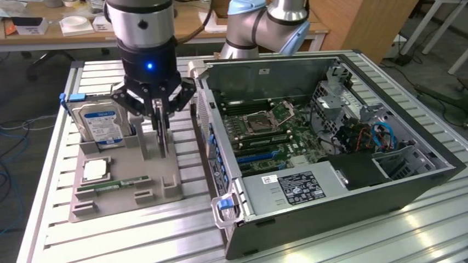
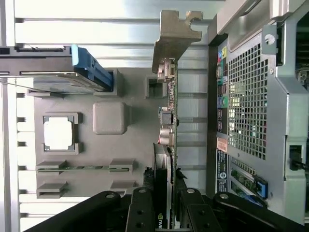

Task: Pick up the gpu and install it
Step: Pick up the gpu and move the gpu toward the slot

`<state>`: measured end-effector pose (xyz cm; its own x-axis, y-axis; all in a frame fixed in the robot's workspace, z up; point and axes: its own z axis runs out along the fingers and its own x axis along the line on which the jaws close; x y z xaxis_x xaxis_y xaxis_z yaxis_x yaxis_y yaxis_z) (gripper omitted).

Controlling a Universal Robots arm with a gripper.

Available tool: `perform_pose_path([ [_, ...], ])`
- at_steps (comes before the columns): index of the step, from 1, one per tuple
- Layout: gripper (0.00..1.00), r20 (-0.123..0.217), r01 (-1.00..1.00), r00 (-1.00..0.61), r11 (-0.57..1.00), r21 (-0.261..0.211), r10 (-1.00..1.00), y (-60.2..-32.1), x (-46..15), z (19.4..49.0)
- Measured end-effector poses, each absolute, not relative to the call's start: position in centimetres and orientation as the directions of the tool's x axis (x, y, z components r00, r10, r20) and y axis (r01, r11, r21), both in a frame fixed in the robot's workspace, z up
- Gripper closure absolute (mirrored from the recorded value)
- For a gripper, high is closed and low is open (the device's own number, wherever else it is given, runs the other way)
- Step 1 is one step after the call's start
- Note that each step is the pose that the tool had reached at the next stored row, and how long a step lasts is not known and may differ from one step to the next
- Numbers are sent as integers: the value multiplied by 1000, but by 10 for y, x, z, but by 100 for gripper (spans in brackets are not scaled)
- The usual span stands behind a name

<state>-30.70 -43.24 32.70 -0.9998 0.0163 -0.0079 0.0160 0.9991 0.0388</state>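
On slatted metal table (image 1: 117, 241) | jaws clamped on upright gpu (image 1: 161, 137) at grey tray (image 1: 113, 205) | wooden desk (image 1: 186, 24) behind

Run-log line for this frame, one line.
gripper: shut on gpu | gpu: on edge at gray tray, lift unclear | computer case: open, gpu not installed
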Motion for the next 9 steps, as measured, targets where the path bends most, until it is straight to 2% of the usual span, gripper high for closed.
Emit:
perform_pose_path([
  [9, 73, -8, 16, -1000, 999, 39, 16, -432, -307, 356],
])
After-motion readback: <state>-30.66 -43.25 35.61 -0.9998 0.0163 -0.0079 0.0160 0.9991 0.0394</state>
